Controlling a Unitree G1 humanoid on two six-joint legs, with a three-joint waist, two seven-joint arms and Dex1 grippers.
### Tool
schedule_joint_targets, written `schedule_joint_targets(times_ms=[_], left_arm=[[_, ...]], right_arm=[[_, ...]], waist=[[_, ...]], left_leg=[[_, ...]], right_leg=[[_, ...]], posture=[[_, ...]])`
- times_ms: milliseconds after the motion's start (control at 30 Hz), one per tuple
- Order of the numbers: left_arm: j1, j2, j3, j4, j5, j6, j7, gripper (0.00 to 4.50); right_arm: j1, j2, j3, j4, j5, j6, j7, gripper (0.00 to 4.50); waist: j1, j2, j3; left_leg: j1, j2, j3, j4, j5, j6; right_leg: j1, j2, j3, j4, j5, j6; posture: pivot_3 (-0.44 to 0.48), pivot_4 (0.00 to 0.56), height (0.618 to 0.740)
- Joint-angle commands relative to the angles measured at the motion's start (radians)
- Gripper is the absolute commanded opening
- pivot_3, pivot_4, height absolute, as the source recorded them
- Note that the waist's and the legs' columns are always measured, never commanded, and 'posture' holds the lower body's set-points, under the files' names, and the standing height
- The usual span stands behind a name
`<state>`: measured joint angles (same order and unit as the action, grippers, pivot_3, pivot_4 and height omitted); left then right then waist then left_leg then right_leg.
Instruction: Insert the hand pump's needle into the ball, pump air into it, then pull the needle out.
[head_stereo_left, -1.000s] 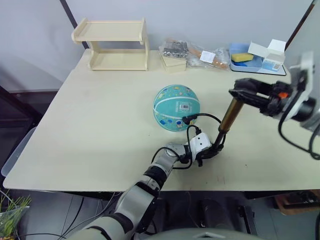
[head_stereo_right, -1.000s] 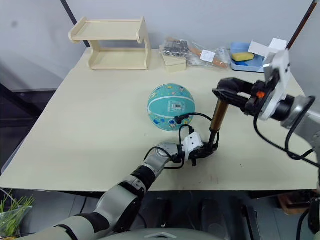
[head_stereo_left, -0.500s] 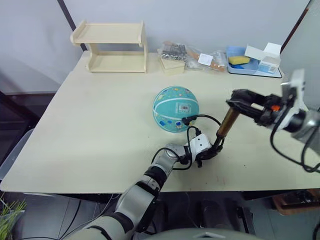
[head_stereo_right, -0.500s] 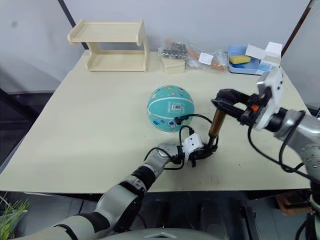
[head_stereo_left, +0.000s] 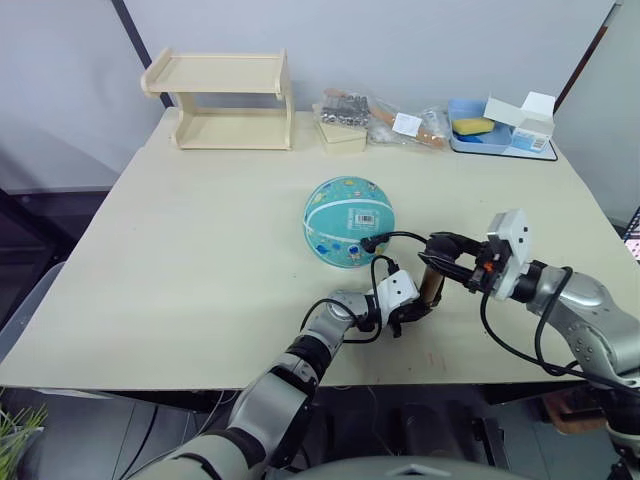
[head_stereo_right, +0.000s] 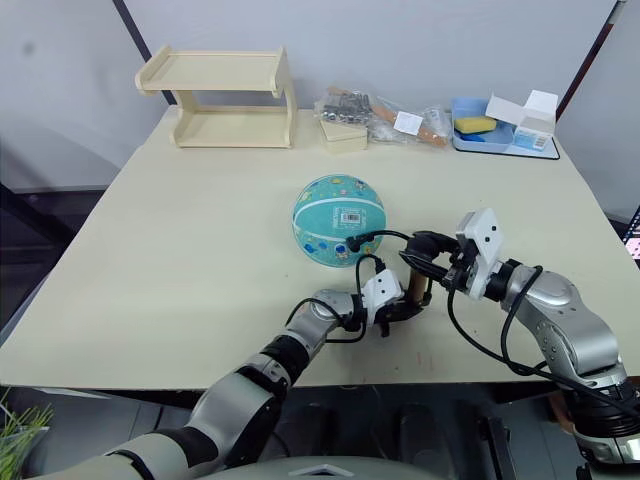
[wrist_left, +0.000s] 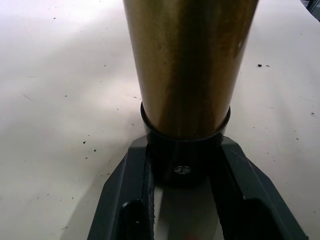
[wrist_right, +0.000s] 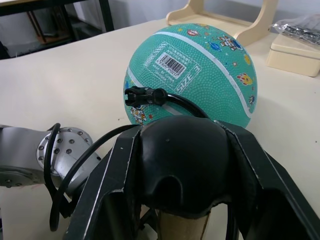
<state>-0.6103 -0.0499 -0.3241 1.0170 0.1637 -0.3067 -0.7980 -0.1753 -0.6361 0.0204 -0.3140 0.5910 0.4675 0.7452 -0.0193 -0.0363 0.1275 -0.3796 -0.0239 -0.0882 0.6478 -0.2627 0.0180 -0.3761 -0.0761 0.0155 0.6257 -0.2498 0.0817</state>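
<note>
Now the right end effector (head_stereo_right: 425, 262) sits low, just above the left one, with the pump handle (wrist_right: 178, 165) clamped between its two black fingers; a second ago it held that handle high and well out to the right, with a long stretch of gold barrel showing beneath it; half a second ago it was partway down; so the handle has been driven down into the hand pump (head_stereo_left: 432, 285), and only a short stub of gold is left in sight between the two end effectors. That reads as the bottom of a down-stroke, pushing air into the ball. The left end effector (head_stereo_left: 415, 310) has not shifted; its fingers (wrist_left: 125, 200) stay closed on the black base cap of the pump, pinning it upright on the desk (head_stereo_left: 200, 250). The ball (head_stereo_left: 348, 221) rests where it was, round and full-looking, near the middle of the desk and just beyond the pump; the black hose (head_stereo_left: 405, 236) loops from the pump to its near side, and its connector (wrist_right: 145, 95) lies against the rubber below the barcode sticker; the needle itself is hidden, presumably seated in the valve. My judgement is that the next move is either another lift of the handle or, if the ball is firm enough, withdrawing the needle; the base grip must hold so the pump does not tip.
</note>
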Motion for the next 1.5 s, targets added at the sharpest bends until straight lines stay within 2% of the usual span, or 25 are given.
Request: schedule_joint_targets(times_ms=[33, 133, 300, 533, 600, 800, 1000, 1200, 1333, 1500], left_arm=[[0.055, 0.009, -0.028, 0.072, 0.032, 0.064, -0.015, 1.04], [0.049, 0.006, -0.029, 0.074, 0.032, 0.064, -0.017, 1.04], [0.044, 0.007, -0.03, 0.077, 0.031, 0.063, -0.023, 1.04], [0.044, 0.004, -0.03, 0.083, 0.03, 0.06, -0.027, 1.04], [0.044, 0.003, -0.03, 0.086, 0.031, 0.059, -0.026, 1.04], [0.043, 0.0, -0.029, 0.091, 0.031, 0.059, -0.024, 1.04], [0.04, 0.004, -0.023, 0.096, 0.029, 0.058, -0.021, 1.04], [0.042, 0.007, -0.022, 0.092, 0.027, 0.06, -0.023, 1.04], [0.045, 0.009, -0.023, 0.081, 0.026, 0.065, -0.026, 1.04], [0.044, 0.004, -0.028, 0.075, 0.028, 0.069, -0.029, 1.04]], right_arm=[[-0.021, -0.048, -0.056, -0.039, 0.068, 0.114, 0.016, 1.65], [-0.136, -0.119, -0.217, -0.125, 0.259, 0.231, -0.009, 1.65], [-0.264, -0.193, -0.368, -0.158, 0.475, 0.353, -0.074, 1.65], [-0.381, -0.265, -0.473, -0.158, 0.698, 0.431, -0.169, 1.65], [-0.348, -0.253, -0.445, -0.171, 0.672, 0.427, -0.168, 1.65], [-0.149, -0.135, -0.266, -0.153, 0.442, 0.324, -0.116, 1.65], [0.01, -0.034, -0.062, -0.034, 0.188, 0.166, -0.039, 1.65], [0.091, 0.039, 0.092, 0.123, -0.027, 0.024, 0.002, 1.65], [0.095, 0.061, 0.113, 0.146, -0.085, -0.013, 0.009, 1.65], [0.069, 0.043, 0.06, 0.093, -0.072, 0.002, 0.013, 1.65]], waist=[[0.002, 0.003, 0.002], [0.005, 0.011, 0.012], [0.01, 0.015, 0.022], [0.01, 0.014, 0.025], [0.01, 0.014, 0.025], [0.008, 0.011, 0.019], [0.003, 0.003, 0.006], [0.002, 0.002, -0.005], [0.002, 0.003, -0.009], [0.002, 0.002, -0.01]], left_leg=[[0.0, 0.0, 0.0, 0.0, 0.0, 0.0], [-0.002, -0.001, 0.0, 0.002, 0.0, 0.0], [-0.007, -0.006, 0.0, 0.002, 0.0, 0.002], [-0.009, -0.007, 0.0, 0.004, 0.0, 0.003], [-0.011, -0.007, -0.001, 0.004, 0.0, 0.003], [-0.009, -0.007, -0.001, 0.004, 0.0, 0.003], [0.0, -0.004, 0.0, 0.002, -0.001, 0.003], [0.001, 0.0, 0.0, 0.002, -0.001, 0.003], [0.002, 0.002, -0.001, 0.001, -0.001, 0.002], [0.002, 0.002, -0.001, 0.001, -0.002, 0.002]], right_leg=[[0.0, 0.0, 0.0, 0.0, 0.0, 0.0], [-0.001, -0.002, 0.0, 0.0, 0.001, -0.002], [-0.004, -0.005, 0.0, 0.0, 0.003, -0.004], [-0.005, -0.006, 0.0, 0.0, 0.004, -0.003], [-0.006, -0.006, -0.001, 0.0, 0.004, -0.003], [-0.004, -0.005, -0.002, 0.0, 0.003, -0.003], [0.001, -0.002, 0.0, 0.0, 0.0, 0.001], [0.001, 0.002, 0.0, 0.0, 0.001, 0.001], [0.002, 0.004, 0.0, 0.0, 0.0, 0.001], [0.002, 0.004, 0.0, 0.0, 0.0, 0.001]], posture=[[0.0, 0.15, 0.74], [0.0, 0.15, 0.74], [0.0, 0.15, 0.74], [0.0, 0.15, 0.74], [0.0, 0.15, 0.74], [0.0, 0.15, 0.74], [0.0, 0.15, 0.74], [0.0, 0.15, 0.74], [0.0, 0.15, 0.74], [0.0, 0.15, 0.74]])
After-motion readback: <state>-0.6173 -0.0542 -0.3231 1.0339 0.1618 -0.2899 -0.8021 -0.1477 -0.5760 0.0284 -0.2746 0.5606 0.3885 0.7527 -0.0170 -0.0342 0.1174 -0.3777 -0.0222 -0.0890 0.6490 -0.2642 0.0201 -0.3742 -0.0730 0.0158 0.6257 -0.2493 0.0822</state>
